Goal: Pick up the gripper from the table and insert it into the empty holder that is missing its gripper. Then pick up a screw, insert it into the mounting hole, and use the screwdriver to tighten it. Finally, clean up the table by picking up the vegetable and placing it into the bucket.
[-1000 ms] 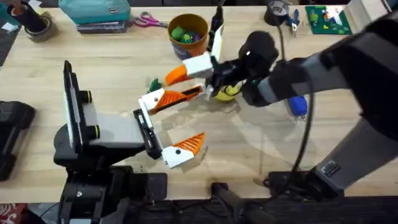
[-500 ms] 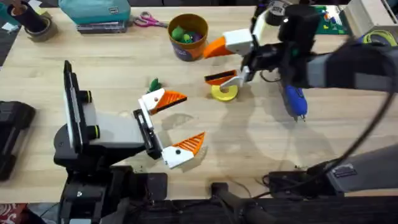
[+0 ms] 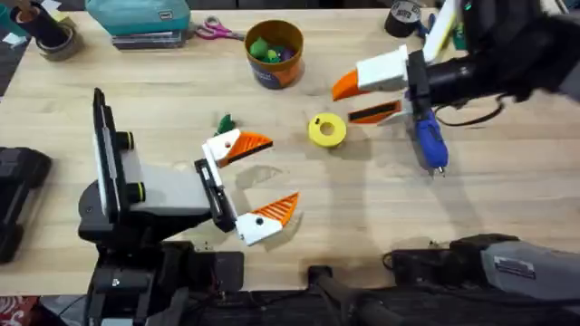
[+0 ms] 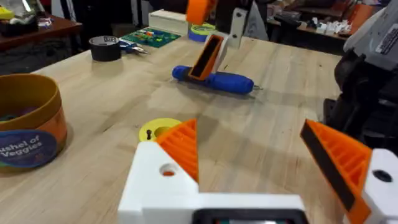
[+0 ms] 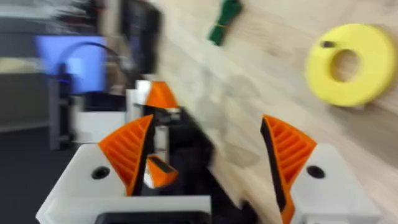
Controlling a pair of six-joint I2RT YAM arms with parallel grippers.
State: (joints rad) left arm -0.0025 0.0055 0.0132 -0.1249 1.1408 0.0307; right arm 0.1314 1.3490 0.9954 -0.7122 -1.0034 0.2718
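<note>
The blue screwdriver (image 3: 430, 145) (image 4: 214, 79) lies on the table at the right. My right gripper (image 3: 349, 101) (image 5: 208, 143) (image 4: 205, 31) hovers open beside its rear end, holding nothing. At the front left my left gripper (image 3: 279, 172) (image 4: 249, 137) rests open and empty. Both grippers carry orange fingers on white mounts. The green vegetable (image 3: 225, 121) (image 5: 224, 22) sits just behind the left gripper. The bucket (image 3: 275, 63) (image 4: 31, 140) stands at the back with toy pieces inside. The loose gripper piece and the bare holder are out of view.
A yellow ring (image 3: 337, 136) (image 4: 155, 124) (image 5: 367, 56) with a small dark speck on it lies mid-table. Along the back edge are a teal case (image 3: 136, 16), tape rolls (image 3: 54, 36), scissors (image 3: 213, 30) and pliers (image 3: 426, 27).
My right gripper has pulled away from the left gripper, moving right and toward the back until it is over the screwdriver. The left arm has not moved.
</note>
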